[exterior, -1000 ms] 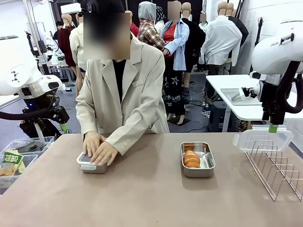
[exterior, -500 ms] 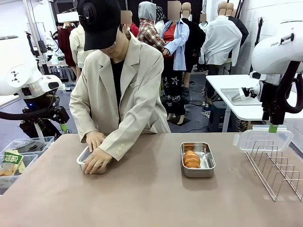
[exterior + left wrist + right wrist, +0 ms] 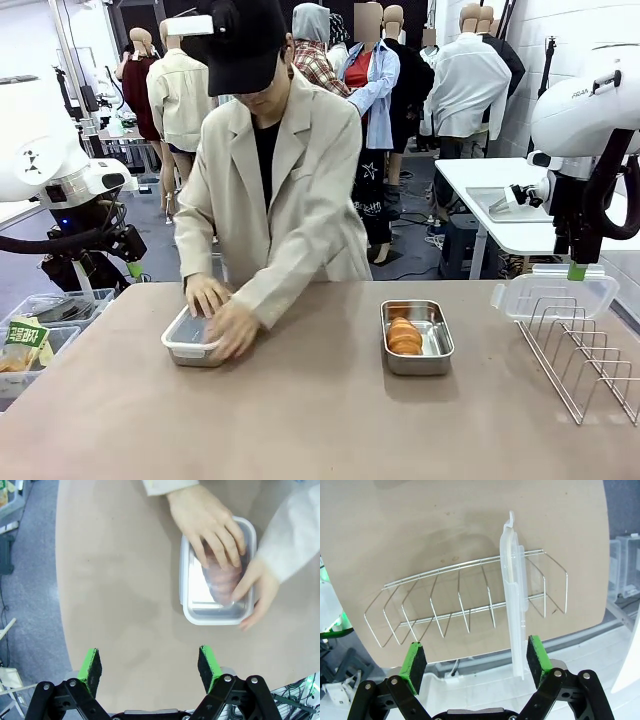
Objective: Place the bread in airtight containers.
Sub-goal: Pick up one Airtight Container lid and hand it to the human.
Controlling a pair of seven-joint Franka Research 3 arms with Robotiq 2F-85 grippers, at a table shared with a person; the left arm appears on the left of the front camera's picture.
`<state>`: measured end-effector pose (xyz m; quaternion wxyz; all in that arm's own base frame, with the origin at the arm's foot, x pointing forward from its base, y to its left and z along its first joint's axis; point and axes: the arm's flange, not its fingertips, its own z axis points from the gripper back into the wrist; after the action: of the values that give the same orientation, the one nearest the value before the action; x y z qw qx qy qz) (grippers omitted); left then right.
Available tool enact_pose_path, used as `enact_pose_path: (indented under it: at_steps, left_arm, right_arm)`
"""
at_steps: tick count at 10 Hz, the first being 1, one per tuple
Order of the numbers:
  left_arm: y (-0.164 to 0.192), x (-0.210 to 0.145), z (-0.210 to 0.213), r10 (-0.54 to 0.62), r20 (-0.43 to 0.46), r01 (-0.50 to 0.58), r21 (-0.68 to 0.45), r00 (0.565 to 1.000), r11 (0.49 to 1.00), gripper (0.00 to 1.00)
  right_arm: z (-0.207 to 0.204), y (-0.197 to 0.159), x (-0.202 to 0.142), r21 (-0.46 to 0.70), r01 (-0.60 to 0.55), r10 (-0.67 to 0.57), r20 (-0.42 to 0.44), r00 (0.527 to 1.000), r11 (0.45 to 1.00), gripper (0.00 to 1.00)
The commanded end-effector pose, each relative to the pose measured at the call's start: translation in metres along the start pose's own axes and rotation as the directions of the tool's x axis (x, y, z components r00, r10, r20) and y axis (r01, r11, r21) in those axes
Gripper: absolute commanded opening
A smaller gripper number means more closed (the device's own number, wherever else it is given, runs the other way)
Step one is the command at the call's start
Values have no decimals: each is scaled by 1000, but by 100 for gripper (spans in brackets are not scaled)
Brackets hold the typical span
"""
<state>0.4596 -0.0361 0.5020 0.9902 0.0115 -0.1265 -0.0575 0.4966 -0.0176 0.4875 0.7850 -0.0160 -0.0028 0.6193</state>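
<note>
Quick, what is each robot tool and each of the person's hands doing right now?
Left tool: open, empty.
Right tool: open, empty, above the lid in the rack.
Person's hands: pressing the lid on the left box.

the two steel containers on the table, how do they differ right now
The left container has its clear lid on, with the person's hands pressing on it; the right container is open and untouched. The croissant in the right container lies in plain sight; the reddish food in the left container shows dimly through its lid in the left wrist view. Both are small rounded steel boxes resting flat on the table.
</note>
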Motion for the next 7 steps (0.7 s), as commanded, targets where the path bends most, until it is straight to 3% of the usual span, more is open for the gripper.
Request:
enact_pose_path:
  at_steps: [1,7]
  left_arm:
    - [1,0,1,9,2,-9,8,1000,1000,100]
    - [1,0,1,9,2,-9,8,1000,1000,100]
  right_arm:
    - [1,0,2,1,16,-16,4,1000,1000,100]
    - [-9,-1,4,-25,-23,23,-22,999,999,100]
